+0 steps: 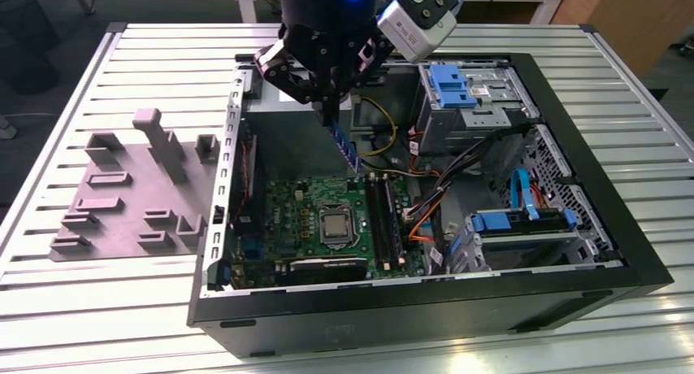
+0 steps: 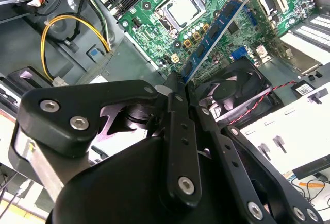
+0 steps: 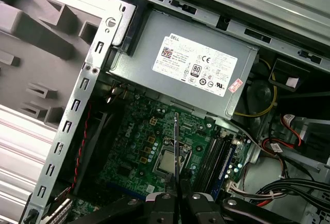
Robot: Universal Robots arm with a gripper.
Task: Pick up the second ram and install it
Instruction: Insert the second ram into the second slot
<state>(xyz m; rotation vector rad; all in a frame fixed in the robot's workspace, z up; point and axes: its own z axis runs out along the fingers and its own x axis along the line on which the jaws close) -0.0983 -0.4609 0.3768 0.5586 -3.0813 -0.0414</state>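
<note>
Gripper (image 2: pixel 180 87) closed on the second ram (image 2: pixel 216 31): in the second wrist view the black fingers (image 2: pixel 177 131) clamp one end of the blue-green stick, and the rest of it extends out over the motherboard (image 2: pixel 154 7). In the first wrist view the stick is seen edge-on as a thin dark line (image 3: pixel 176 147) rising from between the fingertips (image 3: pixel 177 198), over the processor socket (image 3: pixel 172 159).

In the exterior view the gripper (image 1: pixel 325 97) hangs above the open computer case (image 1: pixel 434 309), with the ram (image 1: pixel 344 142) held clear of the board (image 1: pixel 314 211), above the gap between the power supply and the board. The long black memory slots (image 1: pixel 385 215) lie just beside the processor (image 1: pixel 334 226), toward the exterior view's right.

Surrounding items: yellow and black cables (image 2: pixel 72 33) loop near the board's edge; a black fan (image 2: pixel 232 87) with red and black leads sits close under the ram in the second wrist view. The grey power supply (image 3: pixel 185 64) borders the board. Blue drive brackets (image 1: pixel 450 85) and a bundle of cables (image 1: pixel 466 167) occupy the exterior view's right side of the case.

Outside the case, on the exterior view's left, the grey plastic holder (image 1: pixel 130 195) rests on the slatted metal table (image 1: pixel 109 301).
</note>
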